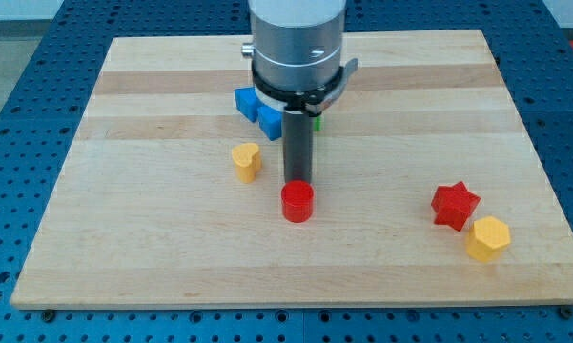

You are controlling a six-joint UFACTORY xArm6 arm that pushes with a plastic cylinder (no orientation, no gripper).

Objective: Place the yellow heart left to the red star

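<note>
arm housing (296,43): cut off by view's top edge
my tip (296,183): very end hidden behind red cylinder (297,202)
blue blocks (257,107): partly hidden behind arm housing, shape and count unclear
green block (317,122): only a sliver shows beside rod, shape cannot tell
table (124,238): far middle strip hidden by arm

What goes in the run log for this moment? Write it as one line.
tip: at red cylinder, top side | yellow heart: left of tip, apart | red star: far right, beside yellow hexagon | task: not done
</note>
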